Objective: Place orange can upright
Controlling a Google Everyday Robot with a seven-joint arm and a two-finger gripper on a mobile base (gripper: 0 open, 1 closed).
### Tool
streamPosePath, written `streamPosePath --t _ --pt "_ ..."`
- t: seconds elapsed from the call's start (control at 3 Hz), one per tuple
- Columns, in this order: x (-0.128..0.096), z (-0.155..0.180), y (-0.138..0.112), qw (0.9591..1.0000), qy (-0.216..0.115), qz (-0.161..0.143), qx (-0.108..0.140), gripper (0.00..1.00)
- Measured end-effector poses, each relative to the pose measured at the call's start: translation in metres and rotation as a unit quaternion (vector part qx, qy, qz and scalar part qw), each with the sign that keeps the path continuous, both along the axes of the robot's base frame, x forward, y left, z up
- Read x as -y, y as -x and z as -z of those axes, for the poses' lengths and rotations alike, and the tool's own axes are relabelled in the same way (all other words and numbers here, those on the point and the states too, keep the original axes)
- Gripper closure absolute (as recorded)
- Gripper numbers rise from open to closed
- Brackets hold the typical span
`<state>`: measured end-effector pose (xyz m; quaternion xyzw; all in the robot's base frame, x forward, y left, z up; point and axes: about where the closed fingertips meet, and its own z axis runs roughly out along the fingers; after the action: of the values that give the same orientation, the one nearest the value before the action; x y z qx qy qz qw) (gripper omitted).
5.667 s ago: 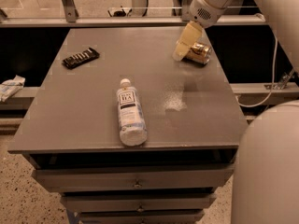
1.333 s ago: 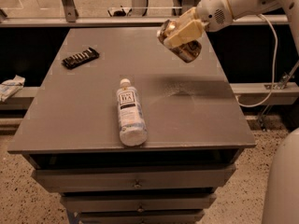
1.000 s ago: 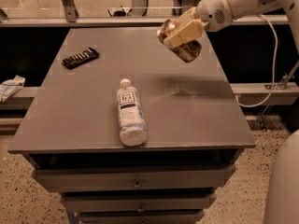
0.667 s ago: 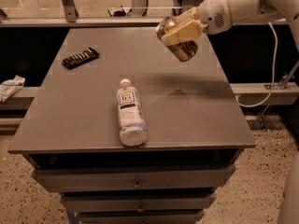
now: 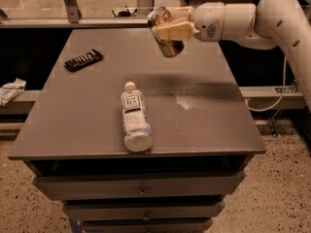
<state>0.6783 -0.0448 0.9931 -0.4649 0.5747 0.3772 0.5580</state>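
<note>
The orange can (image 5: 163,29) is a shiny orange-gold drink can. It is held in the air above the far middle of the grey table (image 5: 204,115), tilted with its silver top up and to the left. My gripper (image 5: 171,28) comes in from the right on a white arm and is shut on the can, its pale fingers (image 5: 176,32) clamped across the can's body. The can does not touch the table.
A clear white-capped tea bottle (image 5: 134,116) lies on its side in the table's middle front. A dark snack bar (image 5: 83,60) lies at the far left. A crumpled white wrapper (image 5: 10,90) sits on a ledge left of the table. Drawers run below the tabletop.
The gripper has carried the can from the table's far right up into the air and leftward toward the far middle. The bottle and the bar have not moved.
</note>
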Motion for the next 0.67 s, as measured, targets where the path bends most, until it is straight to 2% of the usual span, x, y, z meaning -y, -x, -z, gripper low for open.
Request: streamPosePath --t 0.33,0.67 --pt "-0.0066 -0.0053 0.0006 0.9991 -0.03 0.003 0.029 1.0" --pt "-0.0093 -0.0076 0.0012 0.9988 -0.033 0.001 0.036 1.0"
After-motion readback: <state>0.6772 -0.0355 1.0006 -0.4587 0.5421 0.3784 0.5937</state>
